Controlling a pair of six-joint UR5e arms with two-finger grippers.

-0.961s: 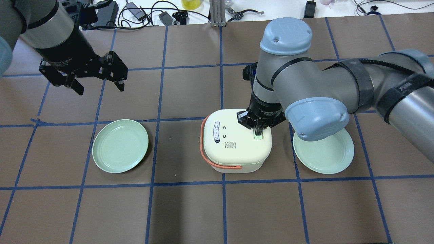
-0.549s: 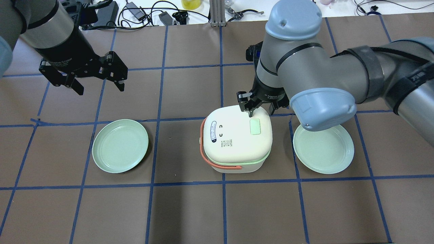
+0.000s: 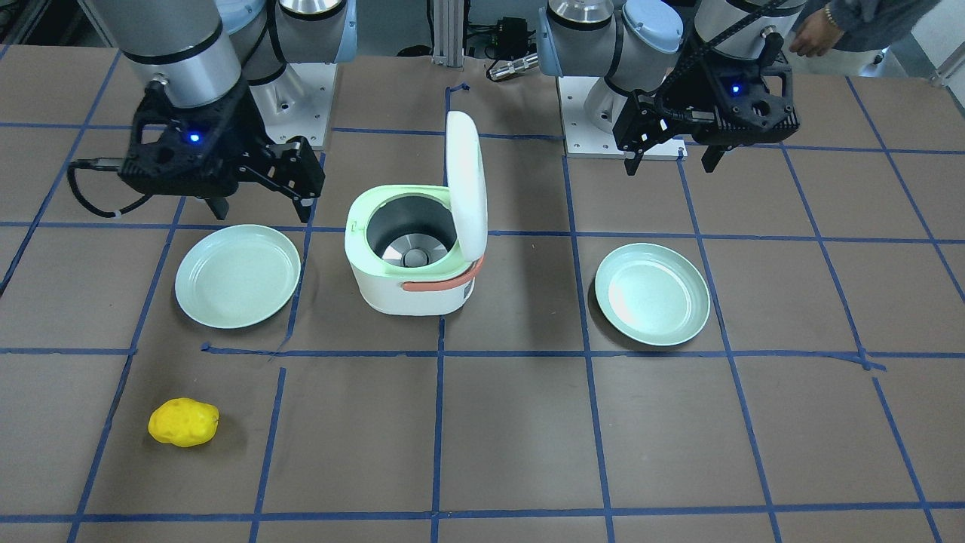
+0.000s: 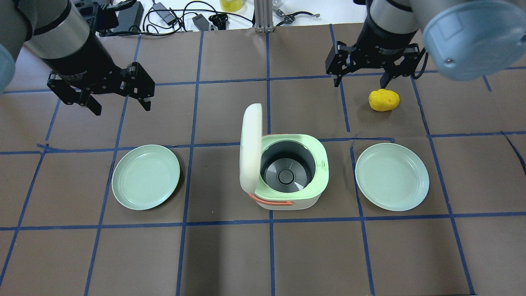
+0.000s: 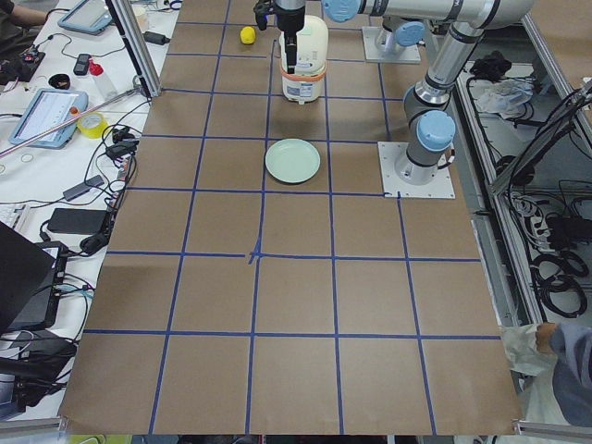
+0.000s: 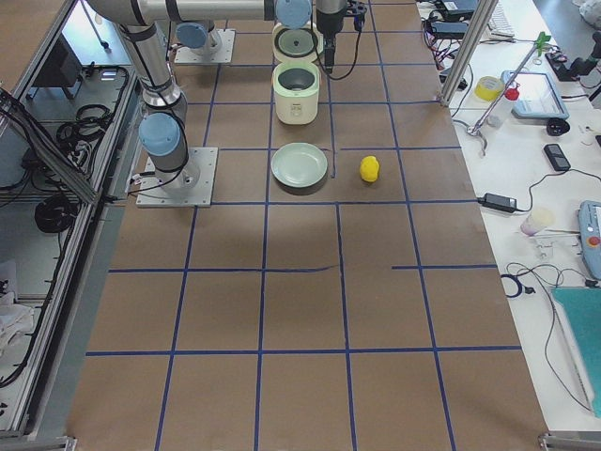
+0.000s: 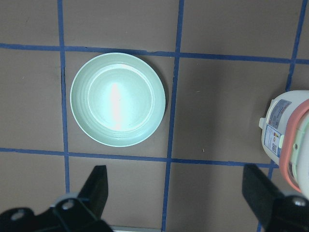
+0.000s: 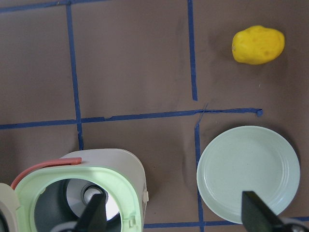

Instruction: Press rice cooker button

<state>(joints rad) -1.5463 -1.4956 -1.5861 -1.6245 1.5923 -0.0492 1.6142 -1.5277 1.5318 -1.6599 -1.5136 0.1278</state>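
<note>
The white rice cooker (image 4: 287, 197) stands mid-table with a green rim and an orange handle. Its lid (image 4: 250, 148) stands upright and open, and the grey inner pot (image 3: 411, 245) shows. The lid's green button is out of sight. My right gripper (image 4: 361, 84) is open and empty, raised beyond the cooker near a yellow potato-like object (image 4: 384, 100). My left gripper (image 4: 122, 109) is open and empty, high above the far left. The right wrist view shows the open cooker (image 8: 130, 188) below. The left wrist view shows the cooker's side (image 7: 287, 140).
Two pale green plates flank the cooker, one on the left (image 4: 146, 176) and one on the right (image 4: 392, 176). The yellow object (image 3: 183, 422) lies beyond the right plate. Cables and tools (image 4: 172, 16) lie along the far edge. An operator's hand (image 3: 810, 34) shows behind the robot.
My right gripper rose off the lid's green button and moved away to the far right, opening. The cooker's lid swung fully open. The left arm has not moved.
</note>
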